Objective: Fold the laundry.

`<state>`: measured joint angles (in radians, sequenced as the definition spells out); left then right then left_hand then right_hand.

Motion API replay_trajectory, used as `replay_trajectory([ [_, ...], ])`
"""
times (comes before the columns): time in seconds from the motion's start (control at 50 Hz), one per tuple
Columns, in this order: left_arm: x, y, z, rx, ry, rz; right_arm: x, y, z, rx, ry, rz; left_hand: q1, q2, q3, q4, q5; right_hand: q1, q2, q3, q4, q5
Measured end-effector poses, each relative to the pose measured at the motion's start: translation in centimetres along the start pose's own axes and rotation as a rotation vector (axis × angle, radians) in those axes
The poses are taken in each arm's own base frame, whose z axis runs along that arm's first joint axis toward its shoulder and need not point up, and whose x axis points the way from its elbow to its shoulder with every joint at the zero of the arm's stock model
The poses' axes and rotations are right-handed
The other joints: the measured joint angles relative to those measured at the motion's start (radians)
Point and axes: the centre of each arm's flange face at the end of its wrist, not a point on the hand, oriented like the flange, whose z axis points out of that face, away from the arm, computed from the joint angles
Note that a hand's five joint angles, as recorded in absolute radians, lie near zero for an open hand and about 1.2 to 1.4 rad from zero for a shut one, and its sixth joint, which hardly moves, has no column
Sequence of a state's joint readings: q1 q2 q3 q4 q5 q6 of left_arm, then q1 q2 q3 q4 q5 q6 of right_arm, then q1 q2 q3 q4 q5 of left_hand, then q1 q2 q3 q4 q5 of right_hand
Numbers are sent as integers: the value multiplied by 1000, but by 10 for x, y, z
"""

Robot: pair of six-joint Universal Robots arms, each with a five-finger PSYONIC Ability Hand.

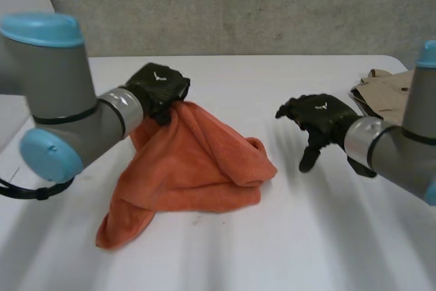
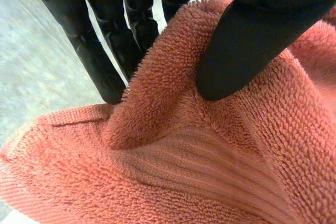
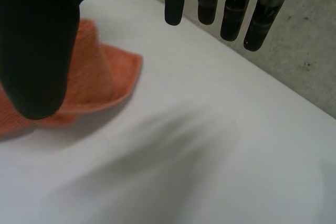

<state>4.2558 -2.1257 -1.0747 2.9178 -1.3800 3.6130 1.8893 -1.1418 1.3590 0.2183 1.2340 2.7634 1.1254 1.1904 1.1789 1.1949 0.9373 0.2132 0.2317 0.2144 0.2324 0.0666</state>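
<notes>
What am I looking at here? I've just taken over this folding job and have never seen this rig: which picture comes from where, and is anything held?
It is a robot with two grey arms, each ending in a black hand. The head view looks down from between and behind the arms. Each of the other two comes from a camera on a wrist, looking along that hand's palm. On the white table lies a crumpled orange terry towel, with a tan cloth at the far right. The left hand pinches a fold of the towel between thumb and fingers, so that part stands up in a peak. The right hand hangs open above bare table beside the towel, holding nothing.
</notes>
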Motion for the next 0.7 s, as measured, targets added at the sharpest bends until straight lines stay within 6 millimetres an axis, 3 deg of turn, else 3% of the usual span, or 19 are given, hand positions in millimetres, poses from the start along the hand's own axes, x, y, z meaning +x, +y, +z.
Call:
replay_trajectory([
  [0.08,-4,-20,-27,44,-21,15,0,-9,24,45,-32,28,0,0,0,0,0,0,0,-1,-1,0],
  [0.2,-8,-40,-59,98,-52,28,-21,-13,53,88,-163,19,0,3,4,1,0,0,0,-1,-1,0],
  [0.4,-14,-49,-75,133,-86,35,-69,13,75,56,-432,-8,0,4,4,4,0,0,0,-1,-1,0],
  [0.44,-16,-49,-74,138,-93,36,-71,15,78,56,-432,-18,0,4,5,4,0,117,99,100,98,99],
  [0.46,-19,-51,-72,146,-104,41,-70,12,83,63,-406,-28,0,4,8,5,0,488,495,462,461,446],
  [0.48,-20,-51,-71,149,-109,43,-68,10,84,67,-395,-31,0,5,8,5,0,548,560,526,525,505],
  [0.54,-31,-55,-63,178,-149,67,-58,-4,90,100,-311,-46,0,5,8,5,0,718,885,866,861,815],
  [0.64,-61,-75,-44,278,-303,134,-21,-66,89,259,-65,-73,0,5,8,5,0,719,933,939,952,868],
  [0.66,-61,-75,-44,278,-303,134,-21,-66,89,259,-65,-73,0,5,8,5,0,719,933,939,952,868],
  [0.68,-75,-89,-39,337,-390,153,-5,-101,77,365,38,-85,0,5,8,5,0,719,933,943,953,868],
  [0.7,-82,-96,-38,370,-435,158,0,-116,71,411,74,-89,0,5,8,5,0,719,933,943,953,868],
])
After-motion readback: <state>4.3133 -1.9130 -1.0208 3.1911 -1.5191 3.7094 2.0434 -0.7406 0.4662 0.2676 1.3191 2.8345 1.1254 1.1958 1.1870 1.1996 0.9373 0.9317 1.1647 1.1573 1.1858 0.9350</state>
